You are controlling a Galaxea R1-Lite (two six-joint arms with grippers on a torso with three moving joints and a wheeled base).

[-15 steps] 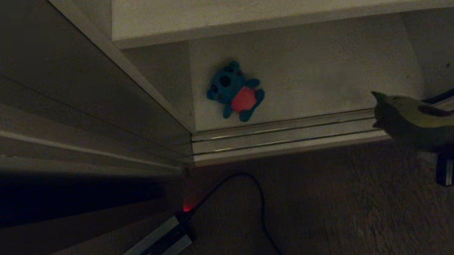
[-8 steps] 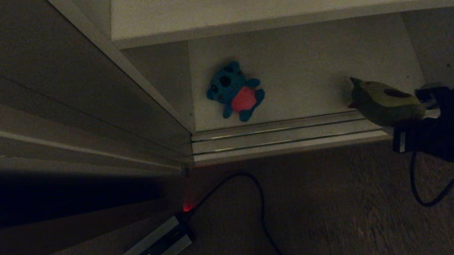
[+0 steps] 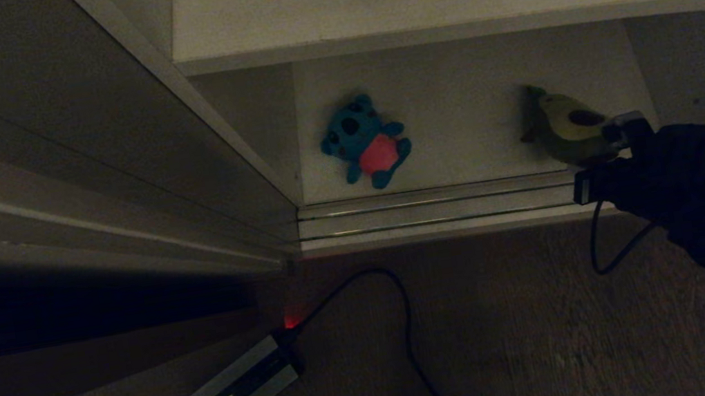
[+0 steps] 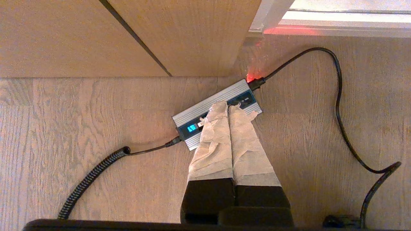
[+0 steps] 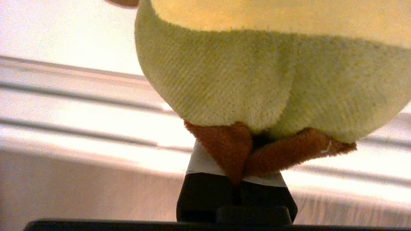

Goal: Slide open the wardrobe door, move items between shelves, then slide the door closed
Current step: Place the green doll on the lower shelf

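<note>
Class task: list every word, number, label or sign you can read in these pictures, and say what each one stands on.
"15": my best reading of the blue lit digits on the display of the grey box on the floor, in the left wrist view.
Small white marks on the same black panel: too small to read.
No other text shows.

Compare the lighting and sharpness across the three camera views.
Head view: dim and underexposed, the right gripper nearly a silhouette, a red glow by the grey box. Left wrist view: evenly lit, sharp wood grain. Right wrist view: the avocado plush fills the frame close up, the shelf behind it washed out.
</note>
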